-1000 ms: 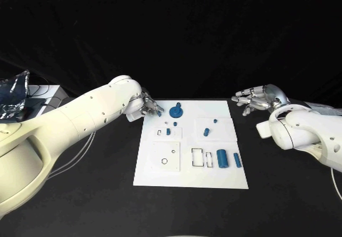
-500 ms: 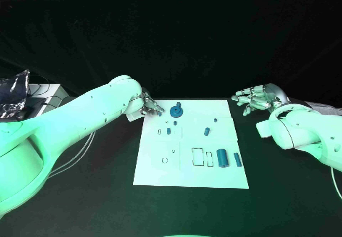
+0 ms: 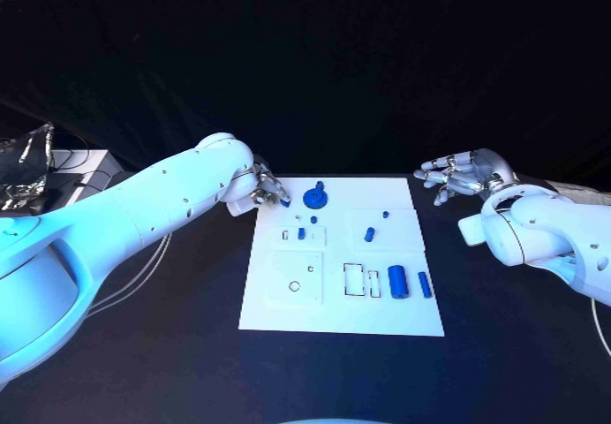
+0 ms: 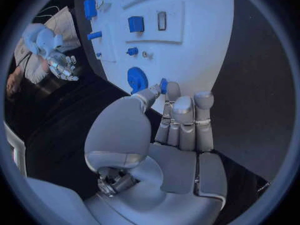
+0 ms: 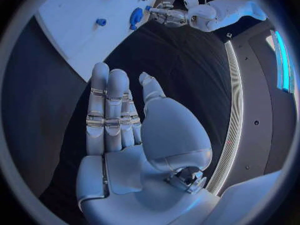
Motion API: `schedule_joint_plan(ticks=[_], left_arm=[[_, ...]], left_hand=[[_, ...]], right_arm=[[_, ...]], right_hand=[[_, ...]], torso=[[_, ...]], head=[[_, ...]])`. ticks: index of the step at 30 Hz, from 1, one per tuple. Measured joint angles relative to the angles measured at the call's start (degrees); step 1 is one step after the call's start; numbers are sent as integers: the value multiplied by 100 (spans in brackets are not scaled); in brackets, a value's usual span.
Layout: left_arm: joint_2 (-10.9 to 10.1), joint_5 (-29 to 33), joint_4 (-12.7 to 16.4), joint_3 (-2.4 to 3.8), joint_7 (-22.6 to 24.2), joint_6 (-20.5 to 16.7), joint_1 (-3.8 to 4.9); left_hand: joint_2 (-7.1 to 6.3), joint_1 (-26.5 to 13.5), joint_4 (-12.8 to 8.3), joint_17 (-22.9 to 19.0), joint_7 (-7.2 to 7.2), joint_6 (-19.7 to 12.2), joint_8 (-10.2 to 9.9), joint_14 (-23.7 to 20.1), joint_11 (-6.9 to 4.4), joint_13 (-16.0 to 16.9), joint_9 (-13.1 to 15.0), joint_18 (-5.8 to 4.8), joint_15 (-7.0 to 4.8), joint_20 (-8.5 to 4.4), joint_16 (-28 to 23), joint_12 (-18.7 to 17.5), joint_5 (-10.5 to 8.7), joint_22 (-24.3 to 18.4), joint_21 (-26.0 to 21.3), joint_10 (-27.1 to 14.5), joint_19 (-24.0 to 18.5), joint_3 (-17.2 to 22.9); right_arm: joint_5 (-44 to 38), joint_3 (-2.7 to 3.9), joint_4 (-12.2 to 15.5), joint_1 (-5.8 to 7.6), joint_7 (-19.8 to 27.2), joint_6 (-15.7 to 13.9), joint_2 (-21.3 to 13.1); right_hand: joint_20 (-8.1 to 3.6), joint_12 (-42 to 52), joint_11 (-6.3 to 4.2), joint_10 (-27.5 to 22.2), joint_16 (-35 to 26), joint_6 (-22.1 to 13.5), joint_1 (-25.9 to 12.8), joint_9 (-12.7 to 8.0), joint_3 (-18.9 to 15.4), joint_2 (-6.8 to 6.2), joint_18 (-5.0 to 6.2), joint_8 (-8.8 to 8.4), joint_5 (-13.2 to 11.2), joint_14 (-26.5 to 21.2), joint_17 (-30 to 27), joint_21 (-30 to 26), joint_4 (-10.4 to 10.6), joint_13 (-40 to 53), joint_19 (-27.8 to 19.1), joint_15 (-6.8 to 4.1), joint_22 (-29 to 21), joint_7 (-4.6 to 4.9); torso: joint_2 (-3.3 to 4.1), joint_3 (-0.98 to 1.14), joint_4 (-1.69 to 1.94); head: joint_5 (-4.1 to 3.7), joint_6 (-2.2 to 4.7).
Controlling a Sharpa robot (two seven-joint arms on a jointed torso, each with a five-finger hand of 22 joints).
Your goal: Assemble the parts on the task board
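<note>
The white task board (image 3: pixel 342 314) lies in the middle of the black table. On it are a blue round disc with a knob (image 3: pixel 316 199), small blue pegs (image 3: pixel 369 235) and two blue cylinders (image 3: pixel 397 283). My left hand (image 3: pixel 267 190) hovers at the board's far left corner; in the left wrist view its thumb and a fingertip pinch a small blue part (image 4: pixel 164 84) just beside the disc (image 4: pixel 137 79). My right hand (image 3: pixel 458 180) hangs off the board's far right corner with its fingers (image 5: pixel 106 110) spread and nothing in them.
Rectangular slots (image 3: pixel 353 280) and a round hole (image 3: pixel 296 286) sit in the board's near half. A grey box with cables (image 3: pixel 57 172) stands at the table's far left. Black cloth surrounds the board.
</note>
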Motion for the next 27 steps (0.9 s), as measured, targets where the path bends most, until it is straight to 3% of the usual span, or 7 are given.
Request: schedule_joint_plan(ticks=[10,11,15,16,17,23,27], left_arm=[[-36,104,68,-3,68,-29,-3],[-50,117,93,-3,70,-36,-3],[-178,202,309,-4,71,-88,-4],[-190,209,329,-4,71,-92,-4],[-246,239,421,-4,67,-110,-4],[-592,394,994,-36,35,-217,-4],[-827,488,1402,-129,10,-324,-3]], left_hand=[[-151,-282,45,79,4,-22,194,50,-13,-6,9,0,-50,-61,33,-43,694,95,95,90,61,49],[-179,-311,-56,96,3,-21,195,63,-14,-6,12,1,-63,-73,43,-42,768,109,110,90,73,165],[-299,-430,-139,202,-50,35,229,147,-46,-15,18,0,-101,-129,109,-57,1225,175,186,180,152,248],[-322,-453,-139,225,-51,35,246,158,-46,-16,214,0,-113,-133,124,-69,1310,186,202,180,176,248],[-331,-462,-141,262,-51,35,247,177,-46,-25,350,0,-131,-133,130,-71,1401,198,206,181,197,251],[-443,-695,-120,469,-111,221,253,275,-157,-18,352,-1,-171,-203,156,-219,1829,272,285,438,309,275],[-458,-755,-162,541,-115,293,154,297,-160,23,698,-61,-192,-245,156,-253,2088,329,337,500,391,234]], right_arm=[[0,0,-7,0,0,0,1],[0,0,-7,0,0,0,1],[0,0,-8,0,-1,1,-4],[0,0,-8,0,-1,1,-5],[0,0,-8,0,-1,1,-8],[0,0,-5,-1,-1,1,-38],[0,-1,-5,-1,-1,1,-59]], right_hand=[[0,0,0,0,0,0,0,-8,0,0,0,0,0,0,5,0,0,0,0,0,-6,0],[0,0,1,-1,0,0,0,-8,0,0,0,0,0,0,5,0,0,0,0,0,-6,0],[0,0,1,-1,0,2,0,-8,0,0,1,0,0,0,5,0,0,0,0,0,-6,-1],[0,0,1,-1,0,2,0,-8,0,0,0,0,0,0,5,0,0,0,0,0,-5,-2],[0,0,1,-1,0,3,0,-8,0,0,0,0,0,0,5,0,0,0,0,0,-5,-3],[0,0,1,-1,0,6,0,-8,0,0,0,0,0,0,4,26,0,1,0,0,-5,-5],[0,0,1,-1,0,6,0,-7,0,0,0,0,25,0,4,26,0,1,0,0,-11,-6]], torso=[[-3,1,3],[-4,1,4],[-12,1,9],[-13,1,10],[-15,1,11],[-49,1,42],[-83,-4,75]], head=[[1,-10],[4,-15],[10,-23],[12,-23],[15,-23],[16,-53],[12,-85]])
